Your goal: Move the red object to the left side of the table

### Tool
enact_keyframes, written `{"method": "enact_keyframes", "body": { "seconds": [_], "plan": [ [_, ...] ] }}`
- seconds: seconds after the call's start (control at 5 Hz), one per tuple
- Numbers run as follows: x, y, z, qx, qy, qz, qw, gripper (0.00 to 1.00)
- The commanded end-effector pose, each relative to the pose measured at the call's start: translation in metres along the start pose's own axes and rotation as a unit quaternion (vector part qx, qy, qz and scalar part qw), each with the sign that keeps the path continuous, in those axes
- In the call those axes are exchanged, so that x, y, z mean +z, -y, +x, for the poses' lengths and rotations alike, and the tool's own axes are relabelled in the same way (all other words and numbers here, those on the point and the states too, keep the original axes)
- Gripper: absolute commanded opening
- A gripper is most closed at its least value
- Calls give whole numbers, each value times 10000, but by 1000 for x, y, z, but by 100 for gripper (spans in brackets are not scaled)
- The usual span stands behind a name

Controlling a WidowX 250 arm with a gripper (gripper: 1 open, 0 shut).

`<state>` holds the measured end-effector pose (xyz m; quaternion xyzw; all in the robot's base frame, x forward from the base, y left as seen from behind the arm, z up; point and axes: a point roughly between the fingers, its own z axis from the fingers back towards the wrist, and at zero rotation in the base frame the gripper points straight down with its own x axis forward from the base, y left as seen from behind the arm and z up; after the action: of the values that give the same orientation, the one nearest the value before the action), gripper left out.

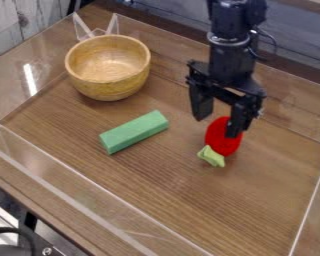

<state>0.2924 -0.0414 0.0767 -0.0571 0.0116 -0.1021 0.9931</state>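
Here: one red object (224, 136), one green block (133, 131), one bowl (108, 66).

One cam, high front-left, angled down at table (69, 190).

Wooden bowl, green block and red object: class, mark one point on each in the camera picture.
wooden bowl (72, 54): camera view, on its left rim.
green block (133, 132): camera view, middle of its top face.
red object (224, 143): camera view, on its red body, below the gripper.
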Motion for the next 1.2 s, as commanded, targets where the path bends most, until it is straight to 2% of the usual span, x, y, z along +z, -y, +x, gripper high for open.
{"method": "enact_keyframes", "body": {
  "seconds": [0.0, 0.4, 1.0],
  "plan": [
    [25, -2, 6, 62, 472, 23, 9989, 100],
    [10, 2, 2, 147, 368, 21, 9992, 100],
    [4, 6, 1, 195, 304, 53, 9993, 100]
  ]
}}
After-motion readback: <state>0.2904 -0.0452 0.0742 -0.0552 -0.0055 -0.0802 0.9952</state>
